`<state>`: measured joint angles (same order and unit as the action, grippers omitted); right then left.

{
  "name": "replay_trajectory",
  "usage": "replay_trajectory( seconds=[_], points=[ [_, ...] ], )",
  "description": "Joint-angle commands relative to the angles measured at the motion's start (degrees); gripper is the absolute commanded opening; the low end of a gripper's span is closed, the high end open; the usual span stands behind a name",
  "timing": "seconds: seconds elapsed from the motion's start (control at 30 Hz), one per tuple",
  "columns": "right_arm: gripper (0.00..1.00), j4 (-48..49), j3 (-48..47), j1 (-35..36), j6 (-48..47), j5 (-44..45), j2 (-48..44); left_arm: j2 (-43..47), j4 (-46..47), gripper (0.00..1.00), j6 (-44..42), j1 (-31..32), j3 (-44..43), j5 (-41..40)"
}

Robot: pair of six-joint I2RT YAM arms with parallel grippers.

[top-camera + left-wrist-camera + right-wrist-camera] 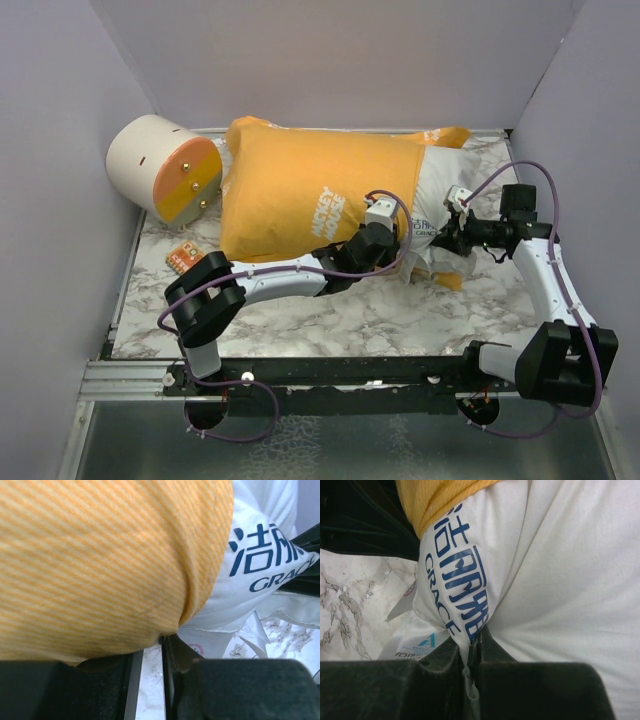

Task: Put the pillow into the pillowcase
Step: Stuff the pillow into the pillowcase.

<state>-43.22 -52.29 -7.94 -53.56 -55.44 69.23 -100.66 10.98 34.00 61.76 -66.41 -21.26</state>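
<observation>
The orange-yellow pillowcase (pixel 300 190) lies across the back of the table with white lettering up, stuffed plump. The white pillow (pixel 432 190) sticks out of its right-hand opening. My left gripper (pixel 385 235) is at the case's near right corner. In the left wrist view the jaws (pixel 157 642) stand narrowly apart, the orange hem (pixel 100 565) bunched at their tips and draped over the left finger. My right gripper (pixel 450 225) is shut on a fold of the pillow's fabric (pixel 560 580) with blue lettering, pinched between the fingertips (pixel 472 640). An orange edge (pixel 435 500) shows above it.
A cream-and-orange cylinder (pixel 160 168) lies at the back left against the pillowcase. A small orange item (pixel 183 257) sits on the marble table (pixel 350 320) near the left arm. Walls close in the left, back and right. Paper labels (pixel 415 645) hang from the pillow's edge.
</observation>
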Motion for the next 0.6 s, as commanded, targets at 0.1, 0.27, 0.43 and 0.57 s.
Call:
replay_trajectory(
  seconds=[0.1, 0.27, 0.43, 0.57],
  points=[
    [0.01, -3.4, -0.9, 0.5, 1.2, -2.5, 1.9, 1.6, 3.3, 0.46, -1.7, -0.8, -1.0, 2.3],
    [0.01, -3.6, -1.1, 0.5, 1.3, -3.4, 2.3, 0.1, 3.2, 0.44, -3.3, -1.5, -3.0, 1.5],
    [0.01, -0.6, 0.1, 0.6, 3.3, -2.1, 1.8, -0.5, 4.0, 0.0, -3.7, -2.3, -4.5, 5.8],
    [0.01, 5.2, 1.1, 1.2, 9.4, -3.7, 2.8, 0.6, 1.9, 0.0, -5.6, -0.6, -8.0, 12.2]
  ],
)
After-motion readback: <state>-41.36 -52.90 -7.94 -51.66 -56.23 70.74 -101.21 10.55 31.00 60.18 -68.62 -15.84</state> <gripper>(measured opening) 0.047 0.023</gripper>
